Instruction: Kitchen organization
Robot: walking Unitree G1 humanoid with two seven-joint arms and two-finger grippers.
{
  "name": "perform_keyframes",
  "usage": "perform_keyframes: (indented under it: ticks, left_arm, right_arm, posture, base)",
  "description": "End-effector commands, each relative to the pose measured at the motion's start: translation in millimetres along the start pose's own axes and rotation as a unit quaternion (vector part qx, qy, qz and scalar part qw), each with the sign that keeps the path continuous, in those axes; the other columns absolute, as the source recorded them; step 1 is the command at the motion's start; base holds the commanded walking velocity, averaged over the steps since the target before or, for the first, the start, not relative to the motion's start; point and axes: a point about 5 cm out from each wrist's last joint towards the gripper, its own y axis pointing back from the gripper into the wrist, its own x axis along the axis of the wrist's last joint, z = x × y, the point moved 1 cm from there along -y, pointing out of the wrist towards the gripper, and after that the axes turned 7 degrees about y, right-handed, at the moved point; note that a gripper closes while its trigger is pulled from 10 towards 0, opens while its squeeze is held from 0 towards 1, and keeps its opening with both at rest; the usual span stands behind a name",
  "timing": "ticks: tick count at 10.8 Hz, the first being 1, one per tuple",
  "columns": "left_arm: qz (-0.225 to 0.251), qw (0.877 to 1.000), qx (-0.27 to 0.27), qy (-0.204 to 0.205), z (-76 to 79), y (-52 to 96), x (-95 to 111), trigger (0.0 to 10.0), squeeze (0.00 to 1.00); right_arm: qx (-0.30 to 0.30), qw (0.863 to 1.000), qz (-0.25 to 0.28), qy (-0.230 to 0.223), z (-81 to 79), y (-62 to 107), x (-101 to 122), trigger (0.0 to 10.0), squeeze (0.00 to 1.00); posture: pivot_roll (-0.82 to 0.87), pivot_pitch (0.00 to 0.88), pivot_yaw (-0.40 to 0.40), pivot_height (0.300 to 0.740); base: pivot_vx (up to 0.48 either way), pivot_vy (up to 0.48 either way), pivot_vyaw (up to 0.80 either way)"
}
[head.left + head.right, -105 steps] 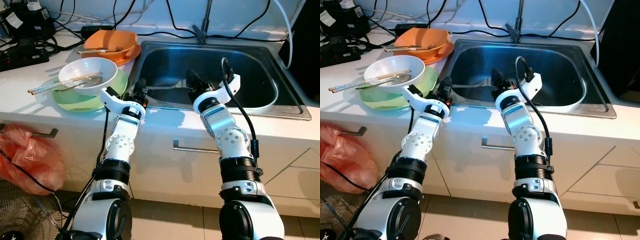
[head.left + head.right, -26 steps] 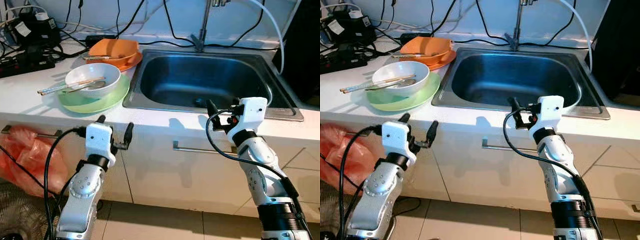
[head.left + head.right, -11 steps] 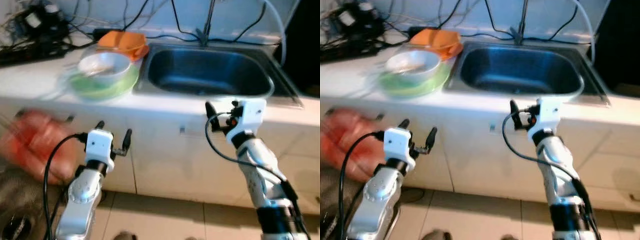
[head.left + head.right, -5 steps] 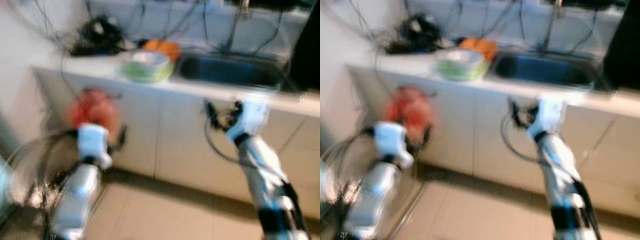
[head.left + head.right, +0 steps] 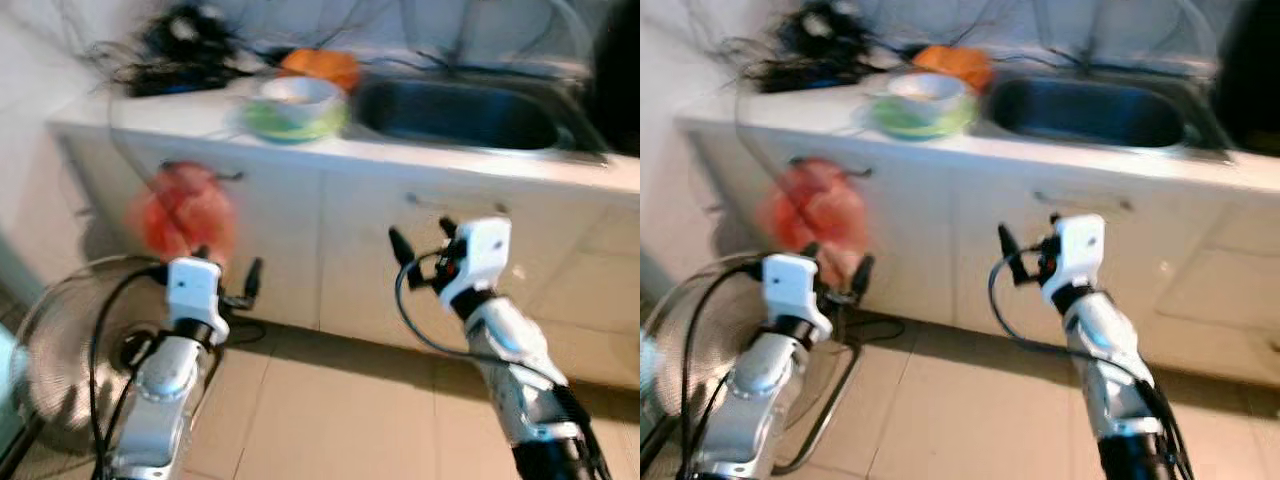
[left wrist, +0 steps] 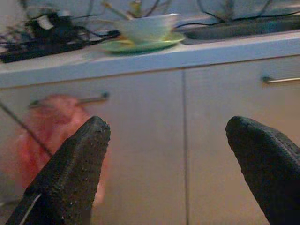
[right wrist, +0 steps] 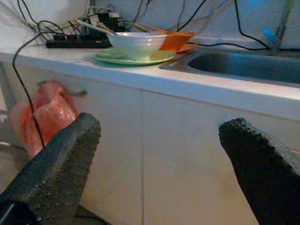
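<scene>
A white bowl [image 5: 296,92] with chopsticks sits on a green plate [image 5: 288,124] on the white counter, left of the steel sink [image 5: 455,115]. An orange bowl [image 5: 321,68] stands behind them. Both arms are held out in front of the cabinet doors, well short of the counter. My left gripper [image 5: 228,268] is open with nothing between its fingers [image 6: 70,173]. My right gripper [image 5: 420,237] is open and empty too, its fingers [image 7: 56,164] spread wide. The wrist views look across at the bowl [image 7: 136,44] and the plate [image 6: 140,45] from just above counter height.
A red plastic bag [image 5: 180,212] hangs from a cabinet handle on the left. A round floor fan [image 5: 70,340] stands on the floor at lower left. Cables and a power strip [image 5: 185,50] crowd the counter's back left. Beige floor tiles [image 5: 330,420] lie between me and the cabinets.
The camera has backed away from the counter and swung, blurring the picture. Both arms have come off the sink edge and now hang before the cabinets, still open and empty.
</scene>
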Motion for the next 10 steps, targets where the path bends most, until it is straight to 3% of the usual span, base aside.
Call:
perform_keyframes:
  ticks: [1, 3, 4, 6, 8, 10]
  left_arm:
    - [-0.008, 1.000, 0.004, 0.000, -3.0, 1.2, -2.5, 10.0, 0.00]
    - [-0.029, 0.999, 0.012, 0.009, -5.9, 3.7, -13.6, 10.0, 0.00]
    - [-0.045, 0.999, 0.022, 0.018, -8.2, 6.1, -23.2, 10.0, 0.00]
    - [-0.045, 0.998, 0.026, 0.027, -8.2, 4.6, -24.2, 10.0, 0.00]
    - [-0.040, 0.998, 0.025, 0.033, -9.2, 3.2, -23.0, 10.0, 0.00]
    - [-0.040, 0.998, 0.028, 0.037, -10.4, 2.9, -24.0, 10.0, 0.00]
  right_arm:
    - [0.011, 1.000, 0.015, 0.003, -5.2, -2.1, 7.2, 10.0, 1.00]
    - [0.037, 0.999, 0.013, 0.002, -14.0, 1.1, 7.7, 10.0, 1.00]
    - [0.038, 0.999, 0.011, -0.001, -15.5, 2.3, 6.8, 10.0, 1.00]
    - [0.037, 0.999, 0.013, -0.003, -14.5, 3.4, 9.3, 10.0, 1.00]
    - [0.043, 0.999, 0.019, -0.003, -17.7, 1.2, 12.6, 10.0, 1.00]
    - [0.053, 0.998, 0.018, 0.001, -22.5, 2.4, 11.9, 10.0, 0.95]
  posture:
    - [0.04, 0.000, 0.008, 0.740]
    - [0.04, 0.000, 0.009, 0.740]
    - [0.03, 0.000, 0.008, 0.740]
    - [0.03, 0.000, 0.006, 0.740]
    - [0.03, 0.000, 0.004, 0.740]
    - [0.04, 0.000, 0.001, 0.740]
  base:
    - [0.000, 0.000, 0.00]
    - [0.000, 0.000, 0.00]
    - [0.000, 0.000, -0.80]
    - [0.000, 0.000, -0.65]
    - [0.000, 0.000, 0.00]
    - [0.398, 0.000, 0.00]
